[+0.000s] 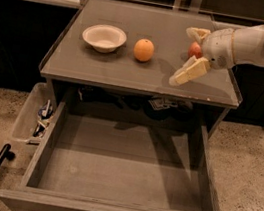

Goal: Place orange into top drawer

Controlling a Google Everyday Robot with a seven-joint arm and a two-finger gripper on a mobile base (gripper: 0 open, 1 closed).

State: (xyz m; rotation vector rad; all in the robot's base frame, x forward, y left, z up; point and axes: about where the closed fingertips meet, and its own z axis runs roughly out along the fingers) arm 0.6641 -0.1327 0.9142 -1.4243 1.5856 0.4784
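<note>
orange point(144, 50) sits on the worktop point(103, 69), about mid-width, not in the drawer yet. 1 white bowl point(104, 37) to its left, near but apart. Red apple point(195, 50) to its right, partly hidden by the gripper point(183, 56). Gripper is over the worktop's right side, jaws spread wide and holding nothing, 1 behind the apple, 1 in front; can't tell if either touches it. top drawer point(121, 169) under the worktop is pulled out. Clear bin point(32, 115) of clutter sits beside its left wall.
</note>
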